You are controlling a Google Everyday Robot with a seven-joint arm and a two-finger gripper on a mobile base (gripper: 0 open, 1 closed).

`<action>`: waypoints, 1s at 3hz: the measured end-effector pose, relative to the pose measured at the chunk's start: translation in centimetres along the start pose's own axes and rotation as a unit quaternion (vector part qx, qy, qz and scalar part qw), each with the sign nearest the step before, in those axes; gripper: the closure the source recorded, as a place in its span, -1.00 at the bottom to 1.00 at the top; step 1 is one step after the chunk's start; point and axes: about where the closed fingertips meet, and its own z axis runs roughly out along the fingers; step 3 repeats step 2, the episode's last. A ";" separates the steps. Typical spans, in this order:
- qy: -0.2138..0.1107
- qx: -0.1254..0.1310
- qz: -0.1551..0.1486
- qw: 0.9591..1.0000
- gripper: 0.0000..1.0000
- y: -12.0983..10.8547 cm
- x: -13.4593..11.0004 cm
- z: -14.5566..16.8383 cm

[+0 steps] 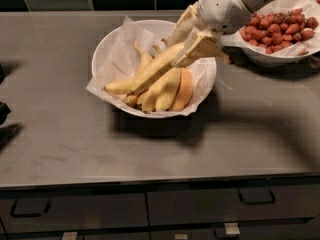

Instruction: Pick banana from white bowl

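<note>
The white bowl [107,50], lined with crinkled white paper, stands on the grey counter left of centre. The banana [151,72], long and yellow, slants up from the pile, its upper right end held between the fingers of my gripper [189,45]. Its lower left end is still over the other fruit. The gripper hangs over the bowl's right side, shut on the banana, with the white arm reaching in from the upper right.
Shorter pale bananas [163,91] and an orange-peach fruit [183,90] lie in the bowl. A paper-lined bowl of strawberries [278,28] stands at the back right, close to the arm. Dark tiles run behind the counter; its front edge [160,180] tops drawers.
</note>
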 end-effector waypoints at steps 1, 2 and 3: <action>-0.017 0.019 -0.027 0.999 1.00 -0.5 -1.6 -1.9; -0.017 0.019 -0.028 0.999 1.00 -0.5 -1.6 -1.9; -0.017 0.019 -0.028 0.999 1.00 -0.5 -1.6 -1.9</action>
